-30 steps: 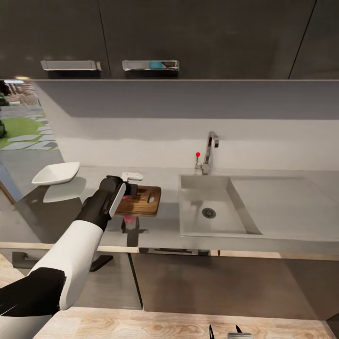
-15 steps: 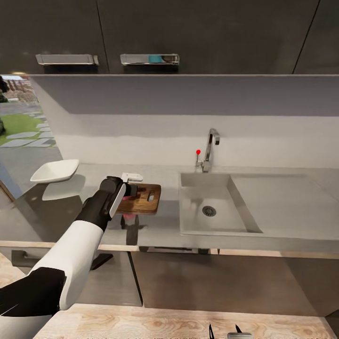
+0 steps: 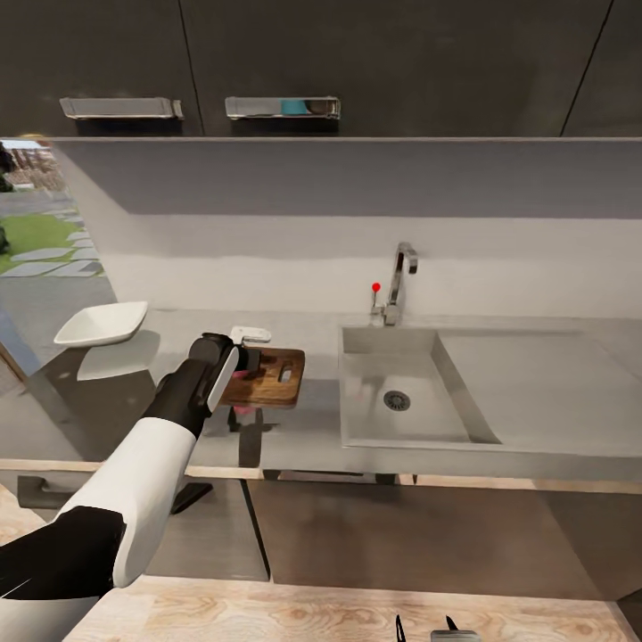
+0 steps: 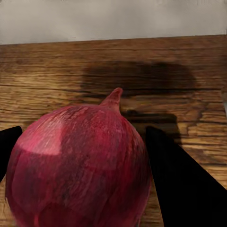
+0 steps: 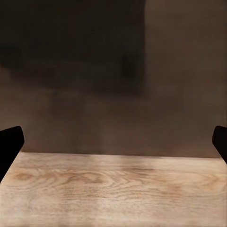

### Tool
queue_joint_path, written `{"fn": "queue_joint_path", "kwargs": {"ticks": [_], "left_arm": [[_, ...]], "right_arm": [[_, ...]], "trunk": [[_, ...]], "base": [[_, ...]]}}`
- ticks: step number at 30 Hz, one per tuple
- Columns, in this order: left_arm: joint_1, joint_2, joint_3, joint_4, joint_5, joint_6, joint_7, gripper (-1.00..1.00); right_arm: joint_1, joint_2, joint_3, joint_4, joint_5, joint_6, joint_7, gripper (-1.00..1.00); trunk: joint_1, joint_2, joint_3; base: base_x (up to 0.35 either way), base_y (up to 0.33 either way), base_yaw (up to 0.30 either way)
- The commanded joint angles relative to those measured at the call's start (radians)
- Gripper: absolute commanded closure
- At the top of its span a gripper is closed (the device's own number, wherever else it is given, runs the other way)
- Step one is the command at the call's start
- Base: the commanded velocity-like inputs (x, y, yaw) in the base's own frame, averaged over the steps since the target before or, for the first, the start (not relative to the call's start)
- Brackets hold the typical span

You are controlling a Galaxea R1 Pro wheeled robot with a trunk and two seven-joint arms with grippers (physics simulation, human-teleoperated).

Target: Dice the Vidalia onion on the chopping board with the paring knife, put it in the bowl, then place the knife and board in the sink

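A dark red onion (image 4: 80, 165) sits between the black fingers (image 4: 179, 184) of my left gripper (image 4: 78, 177), which is shut on it. The onion hangs close above the brown wooden chopping board (image 4: 142, 71). In the head view my left gripper (image 3: 239, 367) covers the board's (image 3: 276, 379) left end on the grey countertop (image 3: 303, 437). The sink (image 3: 366, 392) lies to the right, its basin bare around the drain, with the faucet (image 3: 401, 276) behind. The white bowl (image 3: 102, 323) stands at far left. The paring knife is out of view. My right gripper (image 3: 425, 627) is low and open.
A small white part of my left gripper shows by the board. Dark wall cabinets (image 3: 357, 62) hang above the counter. The right wrist view looks at wooden floor (image 5: 113, 194) and a dark cabinet front (image 5: 94, 71). A drainboard (image 3: 544, 383) stretches right of the basin.
The whole picture has shifted slightly, so the camera moved. My left gripper stays shut on the onion over the board's left end.
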Motion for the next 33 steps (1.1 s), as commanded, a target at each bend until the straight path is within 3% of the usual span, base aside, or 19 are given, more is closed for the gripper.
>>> {"fn": "queue_joint_path", "kwargs": {"ticks": [1, 33], "left_arm": [[-0.001, 0.0, -0.002, 0.0, 0.0, 0.004, 0.003, 1.0], [0.0, -0.003, -0.004, 0.01, 0.003, 0.004, 0.003, 1.0]], "right_arm": [[-0.001, 0.0, 0.009, 0.001, -0.006, -0.002, -0.004, -1.0], [-0.001, 0.0, 0.009, 0.001, -0.006, -0.002, -0.004, -1.0]], "trunk": [[0.0, -0.001, -0.001], [0.0, -0.001, -0.001]], "base": [[0.167, 0.0, 0.0], [0.015, 0.0, 0.0]]}}
